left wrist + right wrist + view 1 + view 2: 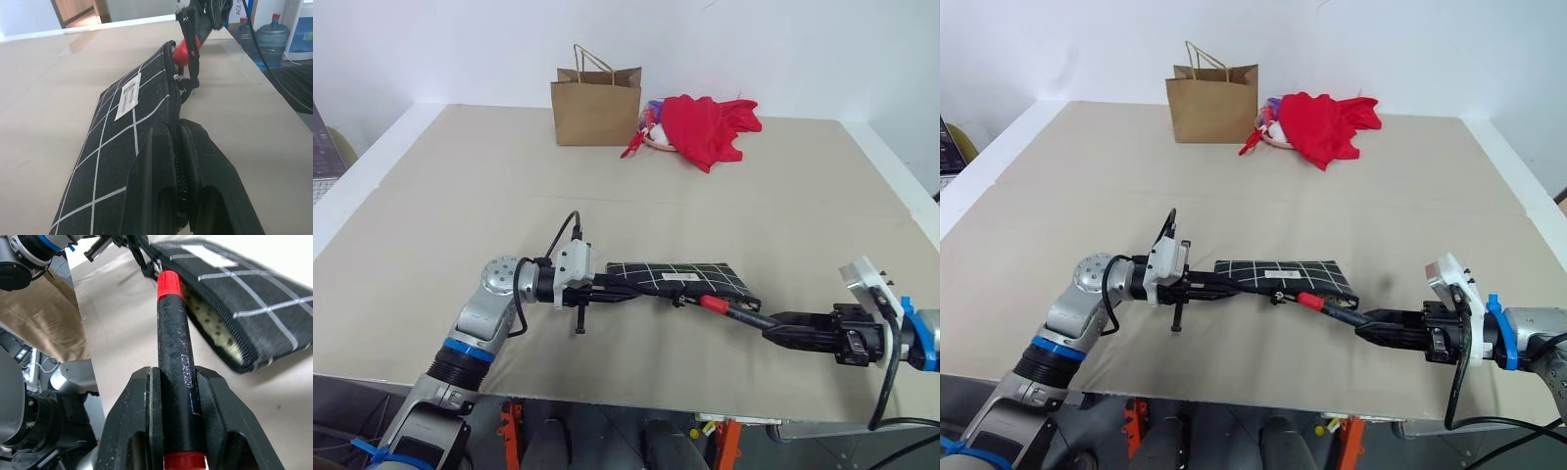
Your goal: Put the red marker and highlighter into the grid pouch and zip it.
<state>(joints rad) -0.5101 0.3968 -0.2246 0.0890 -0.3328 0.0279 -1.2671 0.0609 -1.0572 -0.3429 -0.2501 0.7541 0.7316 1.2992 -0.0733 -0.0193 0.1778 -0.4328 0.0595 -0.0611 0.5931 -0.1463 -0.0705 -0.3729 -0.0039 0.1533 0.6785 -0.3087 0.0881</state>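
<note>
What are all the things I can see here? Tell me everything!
Pouch: one, black with white grid lines, held up over the table's near middle, its zipper open.
Marker: one, black with red ends, its tip at the pouch's open edge.
Paper bag: one, brown, standing at the table's far side.
Red cloth: one, bunched beside the paper bag.
Table: one, beige.
Water bottles: two, bluish with red caps, on the floor.
Left hand: black, shut on the pouch's end.
Right hand: black, shut on the marker.

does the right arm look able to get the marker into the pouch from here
Probably yes: the right gripper holds the marker with its red tip at the pouch's unzipped mouth, which the left gripper holds up; nothing sits between.
</note>
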